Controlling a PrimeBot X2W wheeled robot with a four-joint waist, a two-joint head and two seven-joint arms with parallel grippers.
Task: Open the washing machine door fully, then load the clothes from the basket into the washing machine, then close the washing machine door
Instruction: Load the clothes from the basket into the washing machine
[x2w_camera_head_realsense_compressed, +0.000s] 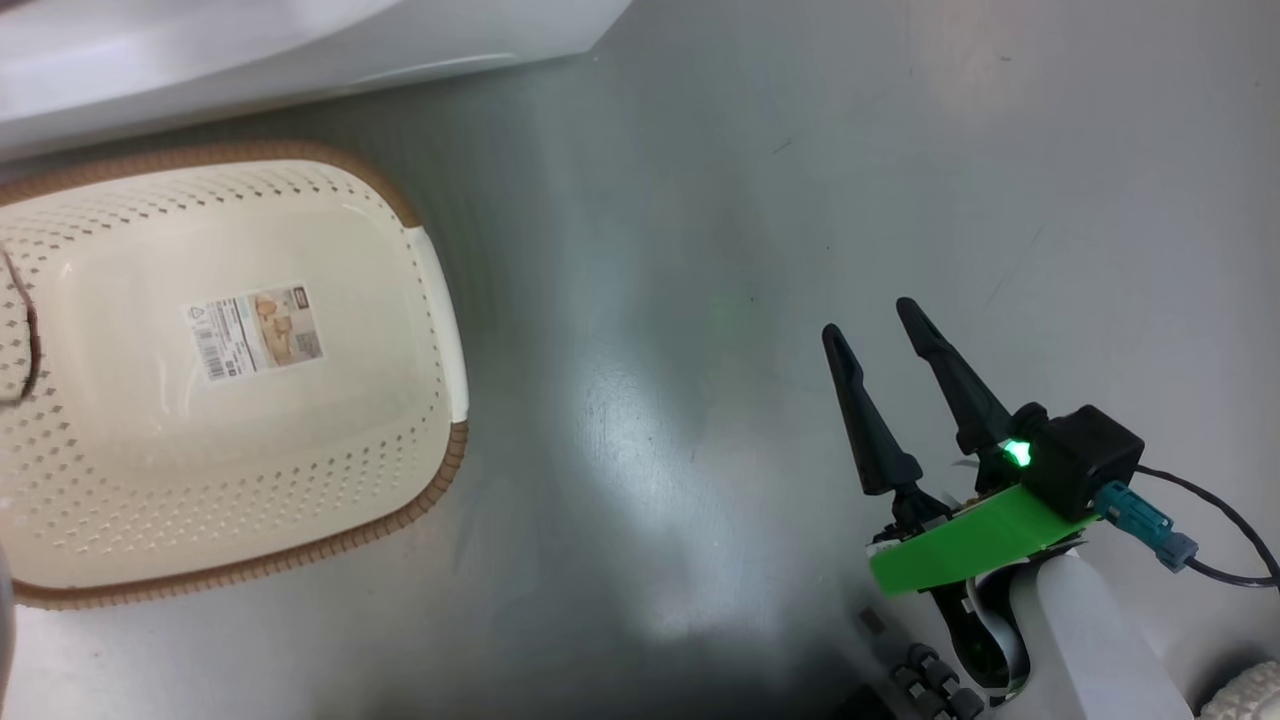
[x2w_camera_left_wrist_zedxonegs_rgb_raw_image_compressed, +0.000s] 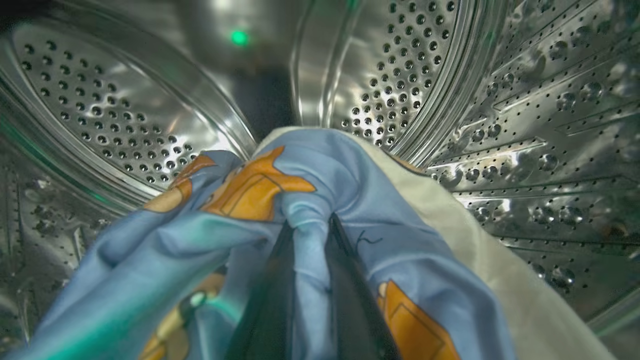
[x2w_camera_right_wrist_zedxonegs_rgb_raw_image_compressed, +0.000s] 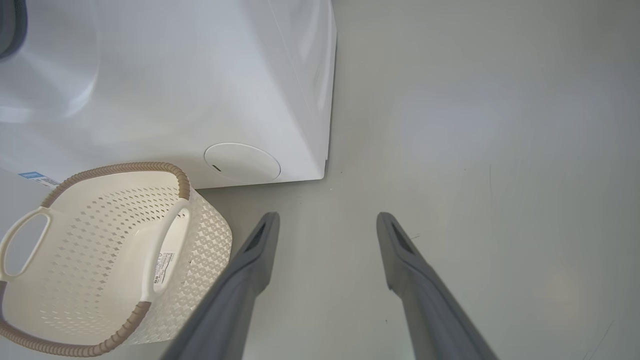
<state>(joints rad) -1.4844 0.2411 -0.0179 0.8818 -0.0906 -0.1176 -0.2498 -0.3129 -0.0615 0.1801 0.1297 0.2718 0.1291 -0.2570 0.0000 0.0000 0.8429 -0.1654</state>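
Inside the washing machine's perforated steel drum (x2w_camera_left_wrist_zedxonegs_rgb_raw_image_compressed: 400, 65), my left gripper (x2w_camera_left_wrist_zedxonegs_rgb_raw_image_compressed: 311, 225) is shut on the clothes (x2w_camera_left_wrist_zedxonegs_rgb_raw_image_compressed: 310, 180), a light-blue garment with orange figures and a cream edge draped over its fingers. The cream basket (x2w_camera_head_realsense_compressed: 230, 370) stands on the floor with nothing in it, its sticker on the bottom; the basket (x2w_camera_right_wrist_zedxonegs_rgb_raw_image_compressed: 100, 250) also lies at the lower left of the right wrist view, before the white washing machine (x2w_camera_right_wrist_zedxonegs_rgb_raw_image_compressed: 175, 90) with its round lower cover (x2w_camera_right_wrist_zedxonegs_rgb_raw_image_compressed: 242, 162). My right gripper (x2w_camera_head_realsense_compressed: 878, 332) (x2w_camera_right_wrist_zedxonegs_rgb_raw_image_compressed: 327, 225) hangs open over bare floor, right of the basket. The door is out of view.
Grey glossy floor (x2w_camera_head_realsense_compressed: 750, 200) spreads to the right of the basket and the washer. The washer's white lower edge (x2w_camera_head_realsense_compressed: 300, 50) runs along the top left of the head view. A cable (x2w_camera_head_realsense_compressed: 1220, 520) trails from my right wrist.
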